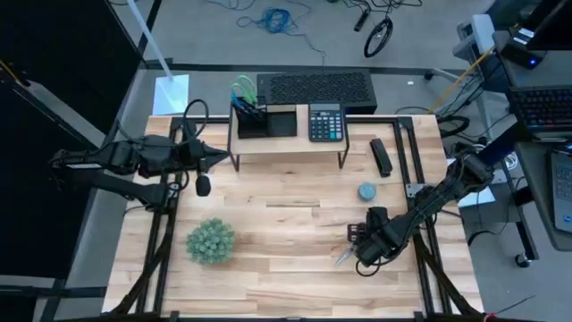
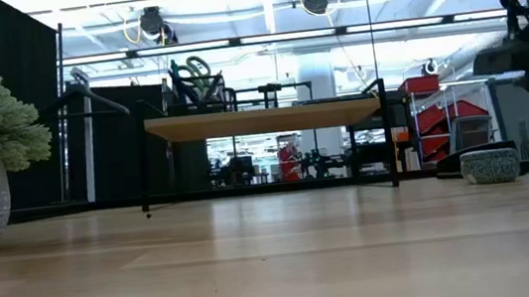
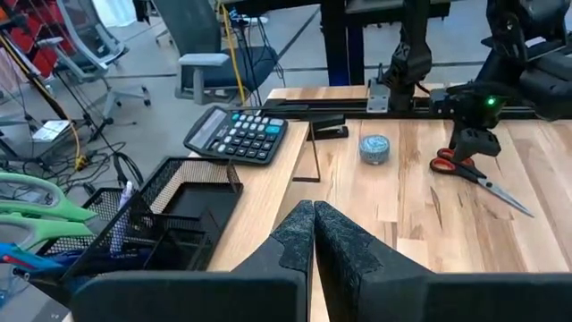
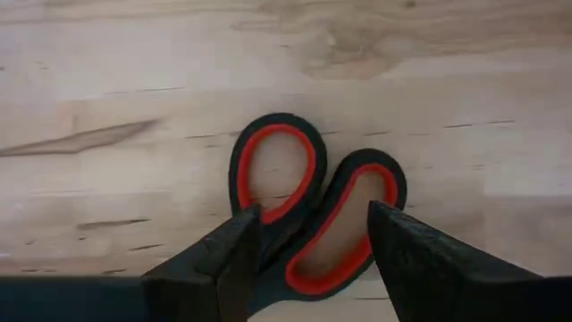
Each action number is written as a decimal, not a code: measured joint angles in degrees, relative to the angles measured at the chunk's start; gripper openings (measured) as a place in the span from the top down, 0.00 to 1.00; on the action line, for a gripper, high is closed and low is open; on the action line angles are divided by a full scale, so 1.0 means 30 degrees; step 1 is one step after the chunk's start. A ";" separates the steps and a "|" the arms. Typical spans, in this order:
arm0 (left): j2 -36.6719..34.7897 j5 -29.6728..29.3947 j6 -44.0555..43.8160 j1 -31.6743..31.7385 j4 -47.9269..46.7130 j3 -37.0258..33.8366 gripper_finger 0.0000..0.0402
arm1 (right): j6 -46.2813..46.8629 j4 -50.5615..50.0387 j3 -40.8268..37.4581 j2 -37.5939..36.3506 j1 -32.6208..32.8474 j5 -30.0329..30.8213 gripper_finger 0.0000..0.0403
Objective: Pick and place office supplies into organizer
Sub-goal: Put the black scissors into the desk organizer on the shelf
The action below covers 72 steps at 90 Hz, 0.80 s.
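The red-handled scissors (image 4: 313, 210) lie flat on the tabletop (image 1: 286, 259) at my right front, and they are the one supply I judge not yet put away. My right end effector (image 4: 308, 241) hangs directly over their handles with its fingers spread, one finger at the outer edge of each loop, so I am bracketing the handles but not pinching them. In the left wrist view the same scissors (image 3: 474, 174) show with blades closed, pointing away from the handles across the wood.

They look like a plain pair: two oval loops, black outside with red lining, leading into slim metal blades. Lying flat, they offer little height to grip, so I expect the close will need to catch the loops low.

Farther off, the organizer (image 1: 265, 121) sits on the wooden riser shelf (image 1: 286, 143) at the back, just beside the calculator (image 1: 326, 122). The green-handled scissors (image 1: 243, 92) already stand in its taller section with what appear to be pens, so that part seems done. A small round grey object (image 1: 367, 191) and a black stapler (image 1: 382, 156) remain on the tabletop near my right arm. My left end effector (image 3: 313, 237) waits near the organizer, fingers pressed together, and the potted plant (image 1: 211, 241) stands at the left front
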 joint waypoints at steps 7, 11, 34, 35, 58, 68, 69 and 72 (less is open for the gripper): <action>0.0000 0.0000 0.0000 0.0000 -0.0007 0.0001 1.00 | -0.0007 0.1283 -0.0409 0.0000 0.0000 0.0027 0.57; 0.0000 0.0000 0.0001 0.0000 -0.0024 -0.0002 1.00 | -0.0001 0.1778 -0.0543 0.0034 0.0000 0.0143 0.58; 0.0028 0.0000 0.0066 -0.0007 -0.0053 -0.0157 1.00 | 0.0138 0.1657 -0.0544 0.0910 -0.0267 0.0604 0.60; 0.0044 0.0000 0.0063 -0.0005 -0.0049 -0.0157 1.00 | 0.0138 0.1640 -0.0545 0.0931 -0.0284 0.0671 0.60; 0.0182 0.0000 0.0044 -0.0007 -0.0073 -0.0157 1.00 | -0.0211 0.1274 -0.0259 0.0618 -0.0328 0.0918 0.61; 0.0182 0.0000 0.0044 0.0000 -0.0075 -0.0157 1.00 | -0.0184 0.0541 -0.0202 0.0437 -0.0342 0.0691 0.61; 0.0182 0.0000 0.0044 0.0000 -0.0079 -0.0157 1.00 | -0.0138 0.0478 -0.0202 0.0437 -0.0342 0.0688 0.61; 0.0182 0.0007 0.0037 -0.0003 -0.0074 -0.0157 1.00 | 0.0087 0.0333 -0.0202 0.0437 -0.0342 0.0694 0.61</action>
